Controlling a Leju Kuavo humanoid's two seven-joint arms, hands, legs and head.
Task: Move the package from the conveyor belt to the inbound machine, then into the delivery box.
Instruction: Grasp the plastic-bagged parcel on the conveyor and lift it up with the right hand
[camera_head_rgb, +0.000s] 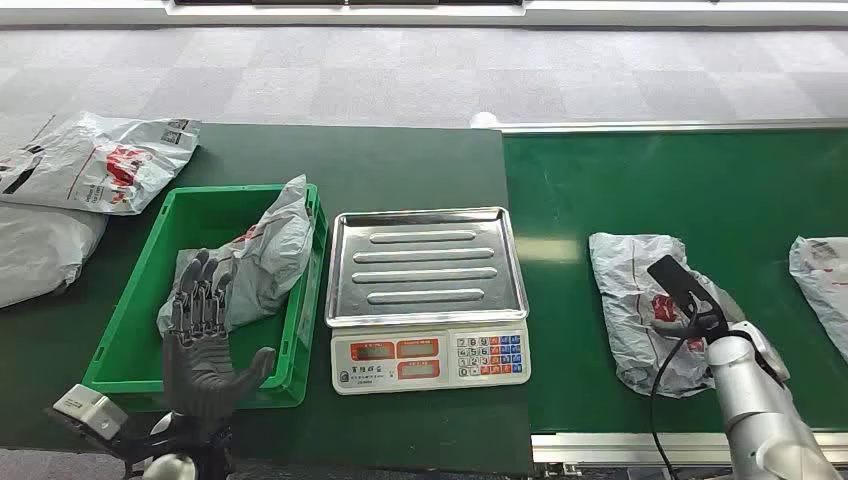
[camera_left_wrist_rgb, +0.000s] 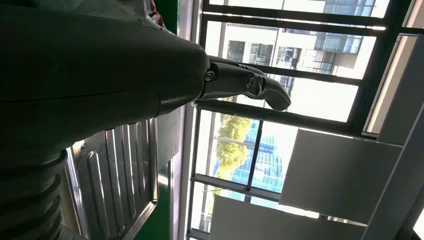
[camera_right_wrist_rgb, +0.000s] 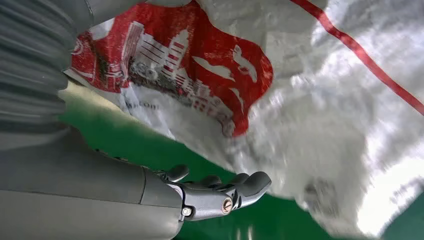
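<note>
While the crumpled grey plastic mailer with red print (camera_head_rgb: 645, 300) lies flat on the green conveyor belt (camera_head_rgb: 700, 190), our right hand (camera_head_rgb: 690, 310) sits at its near edge; the fingers are open, not closed on the film. Best to gather a firm fold before lifting, since loose plastic slips. The steel-trayed weighing scale (camera_head_rgb: 427, 265) waits just beside the belt. Our left hand (camera_head_rgb: 205, 345) hangs released, fingers spread, over the green plastic crate (camera_head_rgb: 130, 330), which already holds a grey bag (camera_head_rgb: 265, 255).

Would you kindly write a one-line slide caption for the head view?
Right hand on a belt package; left hand open over the green box, scale between.
</note>
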